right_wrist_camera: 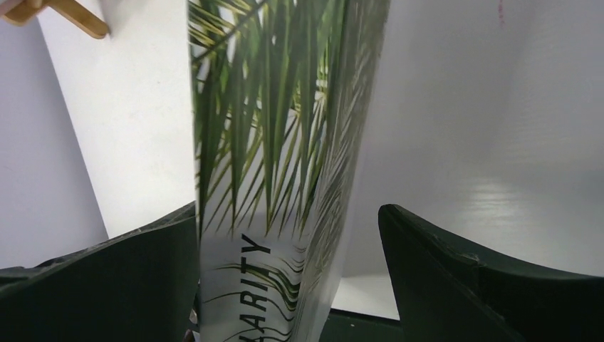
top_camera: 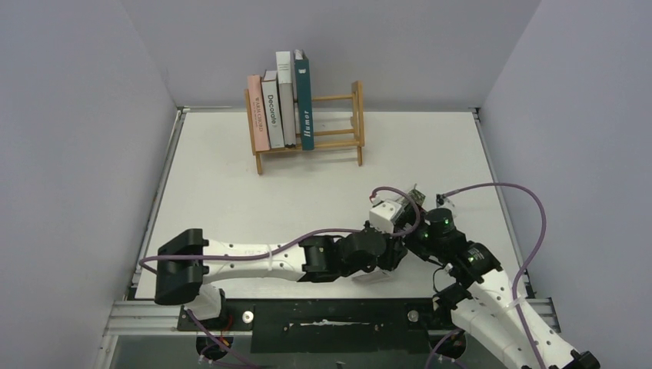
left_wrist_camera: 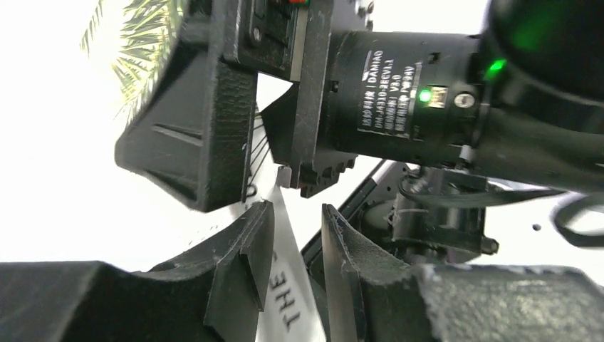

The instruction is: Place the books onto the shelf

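Note:
The white book with green palm leaves is held up off the table between both arms, near the front right. My left gripper is shut on its spine, which reads "THE". My right gripper is open and straddles the same book. The book rests against its left finger, with a wide gap to the right finger. The shelf stands at the back and holds the pink book, the "Decorate" book, the grey book and the teal "Humor" book, all upright at its left end.
The right half of the shelf has open slots. Grey walls enclose the table on three sides. Purple cables loop over both arms. A black rail runs along the near edge.

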Action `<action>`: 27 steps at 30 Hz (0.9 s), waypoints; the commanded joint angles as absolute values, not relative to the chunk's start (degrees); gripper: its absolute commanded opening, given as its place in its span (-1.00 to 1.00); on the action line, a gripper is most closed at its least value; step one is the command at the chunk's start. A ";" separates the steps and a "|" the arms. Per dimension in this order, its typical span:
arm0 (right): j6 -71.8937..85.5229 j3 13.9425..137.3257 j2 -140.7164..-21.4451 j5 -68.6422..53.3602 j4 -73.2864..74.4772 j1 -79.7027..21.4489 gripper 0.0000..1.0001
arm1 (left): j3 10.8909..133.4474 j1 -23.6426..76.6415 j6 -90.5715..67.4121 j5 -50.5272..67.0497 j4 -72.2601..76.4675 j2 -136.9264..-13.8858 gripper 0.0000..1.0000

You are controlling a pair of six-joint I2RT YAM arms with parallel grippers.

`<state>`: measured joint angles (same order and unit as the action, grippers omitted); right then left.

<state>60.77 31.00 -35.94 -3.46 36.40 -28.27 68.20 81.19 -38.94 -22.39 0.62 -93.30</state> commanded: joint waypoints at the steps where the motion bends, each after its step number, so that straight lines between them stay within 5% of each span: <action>1: 62.08 29.25 -34.09 -3.48 37.90 -28.75 0.77 | 67.29 81.82 -39.11 -21.76 3.39 -84.46 -0.40; 16: 63.93 26.31 -29.17 -4.66 40.60 -28.78 0.42 | 61.78 82.18 -38.16 -33.38 -3.65 -70.11 -0.40; 27: 64.81 24.27 -28.81 -4.90 37.05 -28.81 -0.40 | 57.31 82.09 -39.44 -35.95 -4.15 -65.77 -0.39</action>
<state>64.64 25.26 -28.95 -5.06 40.71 -28.27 57.71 82.04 -38.79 -33.71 -5.15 -69.01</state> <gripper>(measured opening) 0.371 0.302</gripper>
